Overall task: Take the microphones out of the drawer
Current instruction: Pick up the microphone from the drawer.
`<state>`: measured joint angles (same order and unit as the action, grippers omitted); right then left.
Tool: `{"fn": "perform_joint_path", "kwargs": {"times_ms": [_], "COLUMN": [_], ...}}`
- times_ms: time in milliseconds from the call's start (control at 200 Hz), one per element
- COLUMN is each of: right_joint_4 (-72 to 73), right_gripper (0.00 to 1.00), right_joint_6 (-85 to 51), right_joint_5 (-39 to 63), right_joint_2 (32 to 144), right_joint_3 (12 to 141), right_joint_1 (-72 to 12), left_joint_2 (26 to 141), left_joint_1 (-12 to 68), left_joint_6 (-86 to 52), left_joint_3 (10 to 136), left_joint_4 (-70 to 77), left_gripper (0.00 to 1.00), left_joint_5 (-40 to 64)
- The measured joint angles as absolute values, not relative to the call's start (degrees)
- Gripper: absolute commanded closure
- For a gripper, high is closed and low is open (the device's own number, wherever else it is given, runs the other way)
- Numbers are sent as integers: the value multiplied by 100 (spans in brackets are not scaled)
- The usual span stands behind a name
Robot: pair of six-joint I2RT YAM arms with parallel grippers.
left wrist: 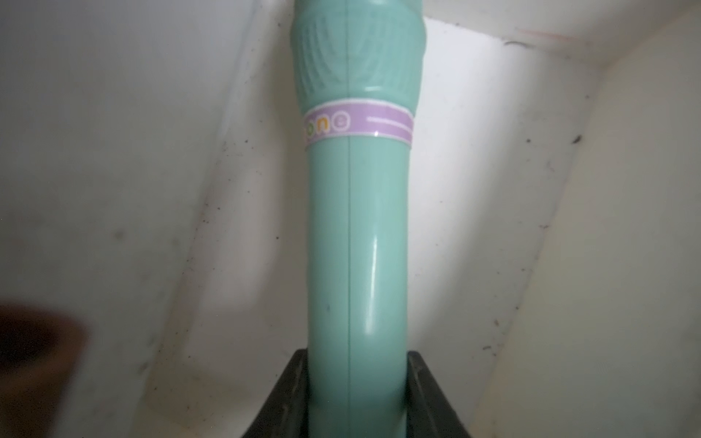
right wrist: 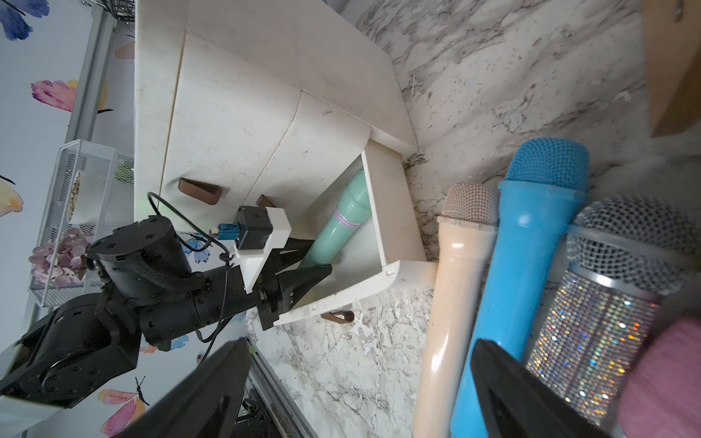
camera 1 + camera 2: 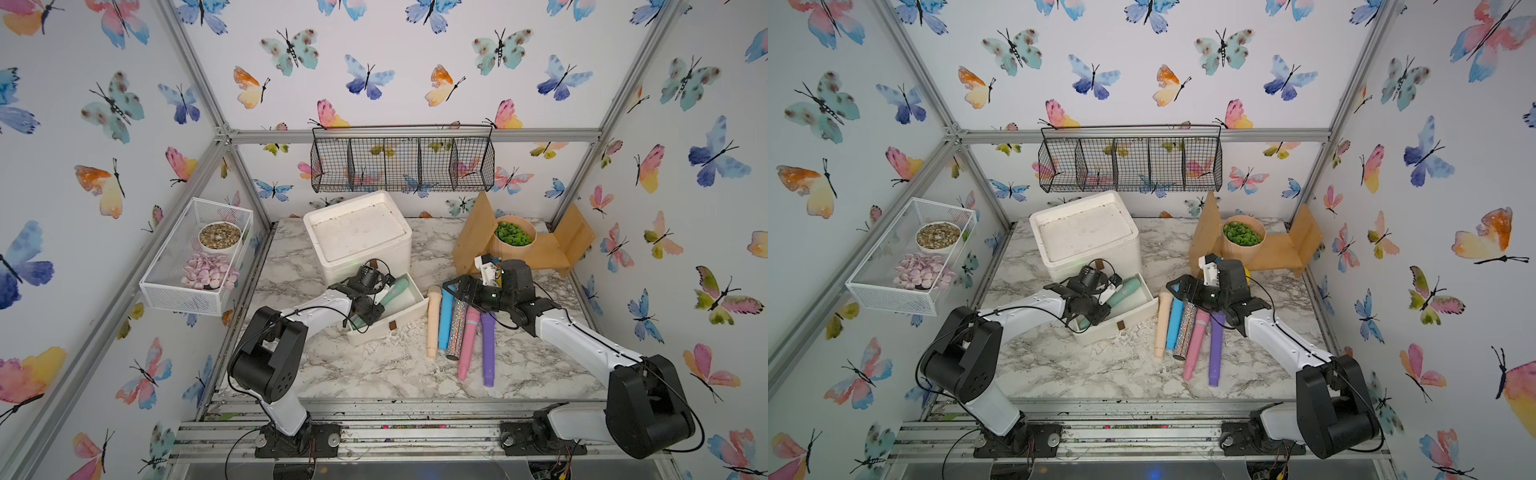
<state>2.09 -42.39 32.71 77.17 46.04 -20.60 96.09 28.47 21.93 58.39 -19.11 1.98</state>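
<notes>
Left tool (image 1: 358,379) clamps mint microphone (image 1: 358,227); drawer (image 3: 409,309) open.

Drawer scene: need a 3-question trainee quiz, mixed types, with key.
1. True or false: the left pincer is closed on the green microphone lying in the open drawer.
2. How many microphones lie in the row on the table beside the drawer? A) three B) five C) seven
3. One word: which pincer stands open above that row?
Key: 1 true; 2 B; 3 the right pincer.
</notes>
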Motion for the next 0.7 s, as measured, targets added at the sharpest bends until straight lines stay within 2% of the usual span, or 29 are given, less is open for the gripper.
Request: {"fn": "perform_joint_path", "kwargs": {"times_ms": [395,696], "right_joint_4": [213,220], "right_gripper": [2,2], "right_joint_6": [-4239,-4244], "right_joint_5": [3293,3310], "right_joint_2": [7714,7710], "right_joint_3": [4646,4646], "right_joint_1": [-2060,-2060], "left_joint_2": [9535,8842], "left_joint_1": [2823,2823], "left_joint_6": [2416,2366], "left_joint_3": [5902,5902], "left_joint_4": [-2126,-2259], "left_gripper": [64,64], "left_joint_5": [403,405]}}
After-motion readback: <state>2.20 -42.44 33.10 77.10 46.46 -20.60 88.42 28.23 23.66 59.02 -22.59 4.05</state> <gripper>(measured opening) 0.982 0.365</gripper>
